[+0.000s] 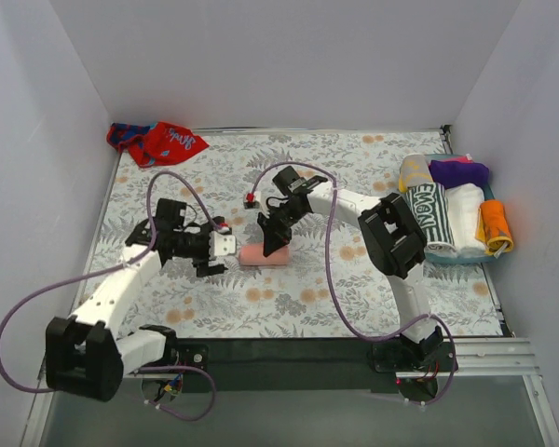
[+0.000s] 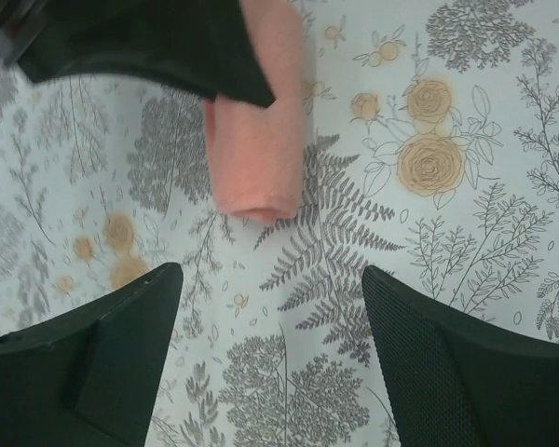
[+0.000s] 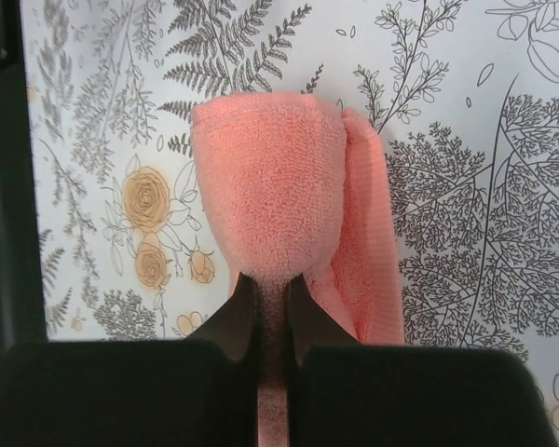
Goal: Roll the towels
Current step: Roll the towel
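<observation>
1. The salmon-pink towel [image 3: 270,186] lies as a short roll near the middle of the table covering [image 1: 354,298], a little toward the near edge. One loose outer layer stands off its side in the right wrist view.
2. The right gripper [image 3: 270,284] has its fingers pinched almost together on one end of the roll, with cloth squeezed between them.
3. The left gripper [image 2: 270,275] hangs just beside the roll's other end. Its fingers are spread wide and hold nothing.
4. The step looks like tightening or securing the roll. To do it well, keep the pinch firm, tuck the loose layer under, and let the left fingers steady the free end so the roll cannot unwind. Soft cloth will sag if it is lifted by one end.
5. Towels to roll: two. One is the pink roll; the other is the red and blue towel [image 1: 156,142], crumpled in the far left corner.
6. There is one basket [image 1: 466,264] at the right edge, holding at least five finished rolls. A sixth may be hidden.
7. There are two arms.
</observation>
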Controlling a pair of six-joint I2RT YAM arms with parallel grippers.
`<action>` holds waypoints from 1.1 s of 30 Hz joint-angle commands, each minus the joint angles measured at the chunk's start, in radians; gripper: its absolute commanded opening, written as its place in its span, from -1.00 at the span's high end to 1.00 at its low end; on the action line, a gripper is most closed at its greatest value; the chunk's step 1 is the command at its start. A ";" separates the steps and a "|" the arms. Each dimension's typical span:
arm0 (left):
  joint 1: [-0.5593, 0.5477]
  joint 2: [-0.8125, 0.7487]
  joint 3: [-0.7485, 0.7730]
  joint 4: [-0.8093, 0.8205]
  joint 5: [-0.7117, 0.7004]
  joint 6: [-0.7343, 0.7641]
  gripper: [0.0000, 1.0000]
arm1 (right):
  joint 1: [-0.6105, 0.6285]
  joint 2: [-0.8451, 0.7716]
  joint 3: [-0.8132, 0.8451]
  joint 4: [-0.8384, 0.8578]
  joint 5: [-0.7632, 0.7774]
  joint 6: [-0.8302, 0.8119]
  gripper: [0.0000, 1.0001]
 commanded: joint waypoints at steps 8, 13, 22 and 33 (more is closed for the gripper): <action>-0.323 -0.046 -0.172 0.443 -0.333 -0.111 -0.46 | -0.017 0.150 0.059 -0.209 -0.066 0.030 0.97; -0.383 0.082 -0.146 0.528 -0.354 -0.123 -0.38 | -0.019 0.152 0.064 -0.213 -0.066 0.025 0.97; -0.403 0.252 -0.098 0.514 -0.351 -0.142 0.32 | -0.019 0.141 0.067 -0.215 -0.053 0.024 0.97; -0.388 0.367 0.012 0.109 -0.204 -0.116 0.80 | -0.201 -0.187 -0.131 -0.085 0.082 0.071 -0.33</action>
